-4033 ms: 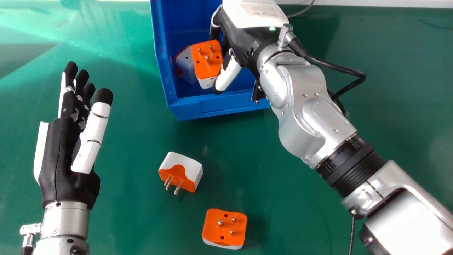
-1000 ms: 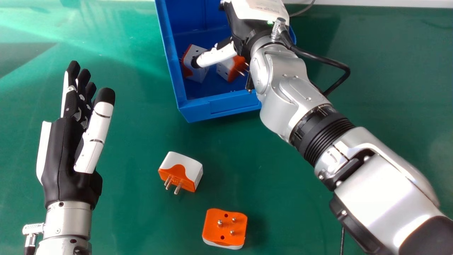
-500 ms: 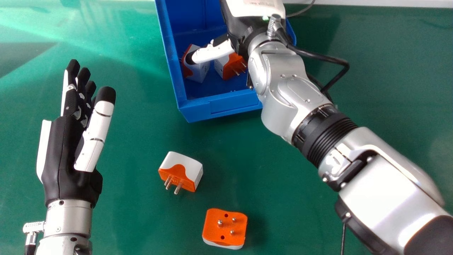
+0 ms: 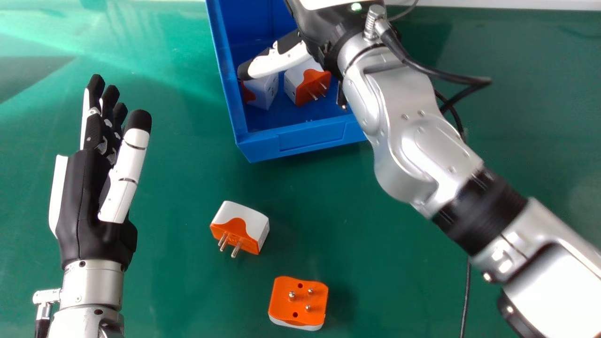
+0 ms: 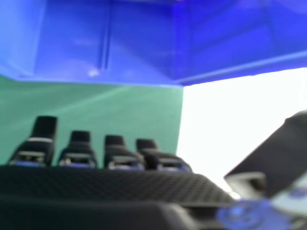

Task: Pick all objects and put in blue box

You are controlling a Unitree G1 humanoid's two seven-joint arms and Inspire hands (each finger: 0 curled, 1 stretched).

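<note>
I have released the orange-and-white plug adapter (image 4: 310,82) into the blue plastic box (image 4: 311,136), leaving my right robot hand (image 4: 281,61) wide for another.

No readable text, labels, brands, numbers or signs.

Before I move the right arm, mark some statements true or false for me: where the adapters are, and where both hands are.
1. Two adapters lie inside the blue box. True.
2. The adapter farthest from the box has its pins facing up. True.
3. The left hand is inside the box. False: the left hand is over the table, to the left of the box.
4. The right hand is over the box. True.
5. All the adapters are boxed. False: two are on the table, including one lying with its pins sideways.
</note>
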